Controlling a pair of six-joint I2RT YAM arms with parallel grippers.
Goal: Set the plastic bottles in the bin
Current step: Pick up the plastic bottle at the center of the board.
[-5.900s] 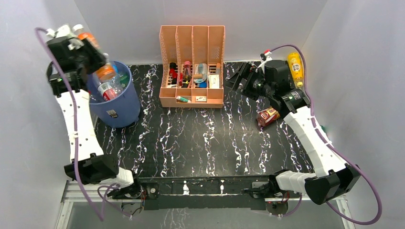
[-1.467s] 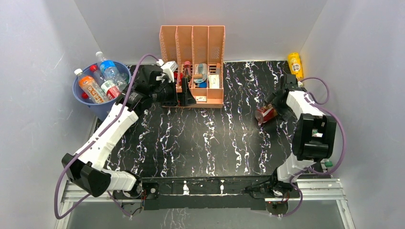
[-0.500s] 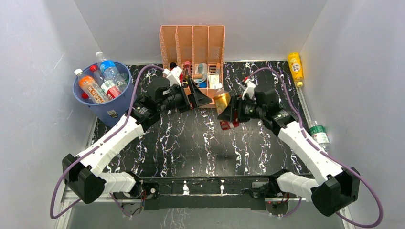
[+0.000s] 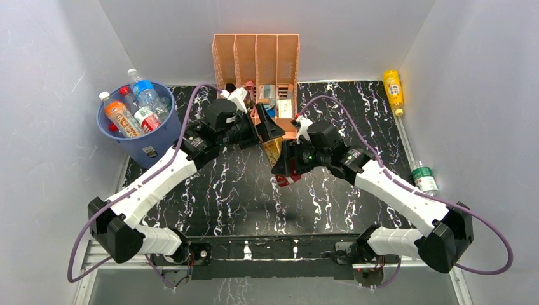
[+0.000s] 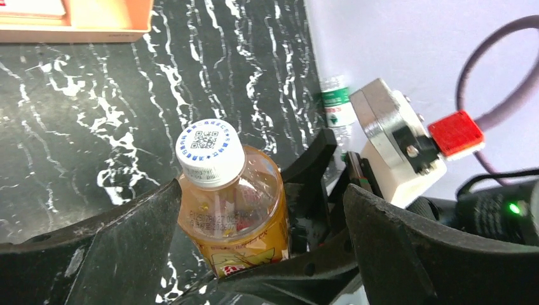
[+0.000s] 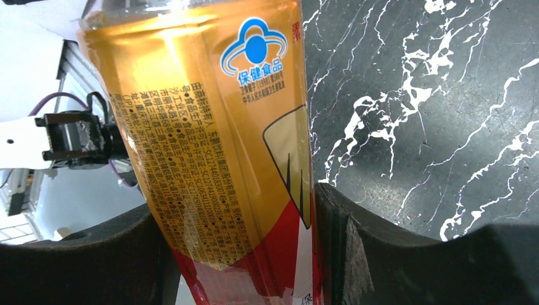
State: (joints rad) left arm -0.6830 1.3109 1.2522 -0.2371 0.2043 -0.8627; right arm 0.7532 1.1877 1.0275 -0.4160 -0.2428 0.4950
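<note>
the right gripper (image 6: 238, 210) clamps an amber drink bottle (image 4: 276, 151) by its lower body, tilted above the middle of the black marble-patterned table (image 4: 241, 190), just in front of the peach rack (image 4: 256, 63) at the far edge. the left gripper (image 5: 264, 190) hangs wide open, a finger on either side of the bottle's shoulder, below its white cap (image 5: 210, 151). the blue bin (image 4: 143, 140) stands at the far left corner, well apart, with several bottles (image 4: 121, 117) upright inside. a yellow bottle (image 4: 393, 89) lies by the far right corner, and a green-labelled bottle (image 4: 423, 178) along the right edge.
</note>
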